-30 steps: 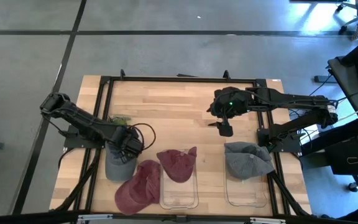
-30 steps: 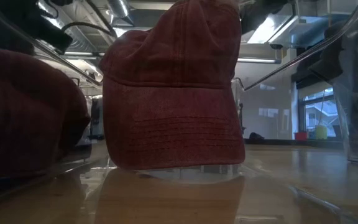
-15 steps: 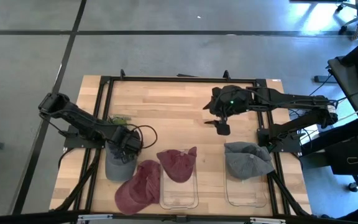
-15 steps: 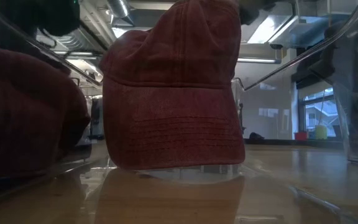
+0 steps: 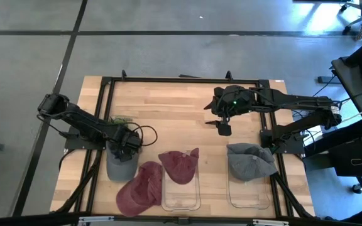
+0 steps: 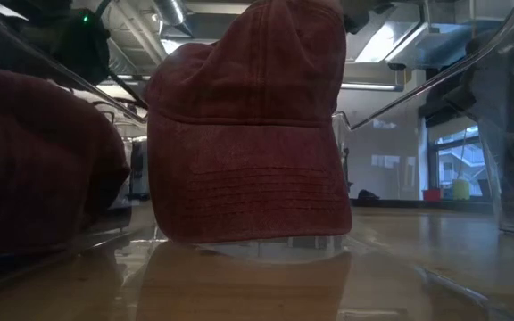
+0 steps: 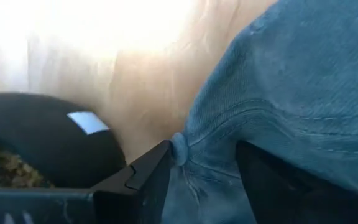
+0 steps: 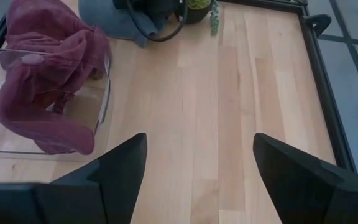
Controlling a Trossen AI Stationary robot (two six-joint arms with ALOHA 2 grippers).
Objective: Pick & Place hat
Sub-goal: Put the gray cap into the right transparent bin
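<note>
Overhead and wrist views of the hat-sorting bench. The left hand (image 5: 123,149) sits low at the near-left part of the counter (image 5: 175,107), directly on top of the blue-grey hat (image 5: 119,166), which lies flat on the wood just beside the dark red hat (image 5: 139,188) at the near edge. In the left wrist view the two fingers (image 7: 143,180) straddle a ridge of blue-grey cloth close to the crown button (image 7: 179,148); the fabric fills the gap between them, so the hand reads as narrowed onto the hat, though how firmly it grips is a judgement.

The governing relation: the hat lies straight beneath and slightly toward the near edge from the left hand, with the body of the cap running from the hand toward that edge. The left arm is by far the nearer one.

The right hand (image 5: 223,128) hovers above bare wood at mid-counter, well apart from every hat, its fingers (image 8: 124,163) spread wide and holding nothing. A second red hat (image 5: 180,164) drapes over the rim of the clear bin (image 5: 181,199), and a grey hat (image 5: 250,161) rests on the other clear bin (image 5: 249,196) at the near right. Any lift would likely go upward and then toward one of these bins.
</note>
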